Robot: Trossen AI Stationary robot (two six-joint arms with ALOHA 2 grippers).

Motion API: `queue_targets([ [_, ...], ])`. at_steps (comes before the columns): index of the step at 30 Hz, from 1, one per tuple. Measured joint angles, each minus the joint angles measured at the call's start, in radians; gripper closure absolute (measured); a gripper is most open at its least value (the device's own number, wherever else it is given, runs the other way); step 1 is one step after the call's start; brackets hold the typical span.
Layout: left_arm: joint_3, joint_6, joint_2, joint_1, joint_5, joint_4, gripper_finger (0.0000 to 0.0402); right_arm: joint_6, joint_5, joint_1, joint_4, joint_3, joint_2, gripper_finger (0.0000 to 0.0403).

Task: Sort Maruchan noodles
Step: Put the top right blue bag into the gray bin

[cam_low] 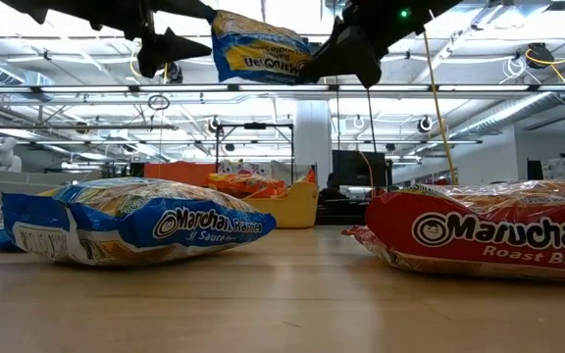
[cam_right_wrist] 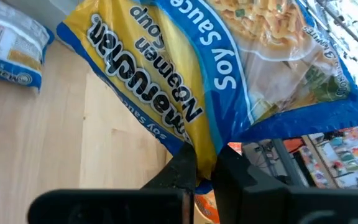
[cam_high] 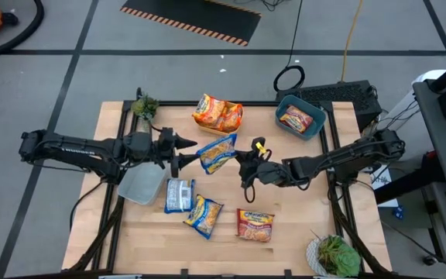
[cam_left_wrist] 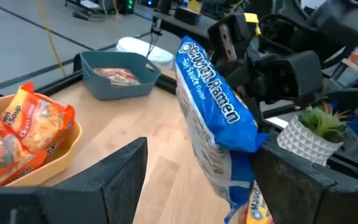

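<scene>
Above the middle of the wooden table (cam_high: pixel 300 240) I have a blue-and-yellow packet (cam_high: pixel 217 152) hanging in the air between both arms. My right gripper (cam_high: pixel 246 161) pinches one edge of it, fingers closed tight on the crinkled seam in the right wrist view. My left gripper (cam_high: pixel 178 152) stands spread wide just beside the packet's other edge, not clamping it.

I judge the main risk is the thin seam slipping from that narrow pinch, or the packet swinging as I hand it across, so the left fingers close on air.

The yellow bin (cam_high: pixel 231 124) holds orange packets (cam_high: pixel 217 113); the teal bin (cam_high: pixel 312 128) holds a red-brown packet (cam_high: pixel 295 118). A grey bin (cam_high: pixel 141 186) sits under the left arm. On the table lie a silver-grey packet (cam_high: pixel 179 195), another blue one (cam_high: pixel 204 215) and a red one (cam_high: pixel 255 224).

The held packet reads "Maruchan Ramen", "Soy Sauce"; the red one "Maruchan", "Roast Beef".
</scene>
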Motion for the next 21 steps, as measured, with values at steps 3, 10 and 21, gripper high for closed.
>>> queue_targets([
  [3, 0.000, -0.001, 0.007, -0.001, -0.020, 0.014, 0.0118, 0.000, 0.001, 0.000, 0.036, 0.000, 0.012, 0.0385],
  [10, 0.000, 0.007, 0.100, -0.013, -0.032, 0.124, 0.0118, 0.002, 0.017, -0.002, 0.049, 0.000, 0.046, 0.0385],
  [21, -0.001, 0.041, 0.225, -0.035, -0.040, 0.296, 0.0119, 0.011, 0.100, -0.001, 0.061, 0.003, 0.048, 0.0385],
])
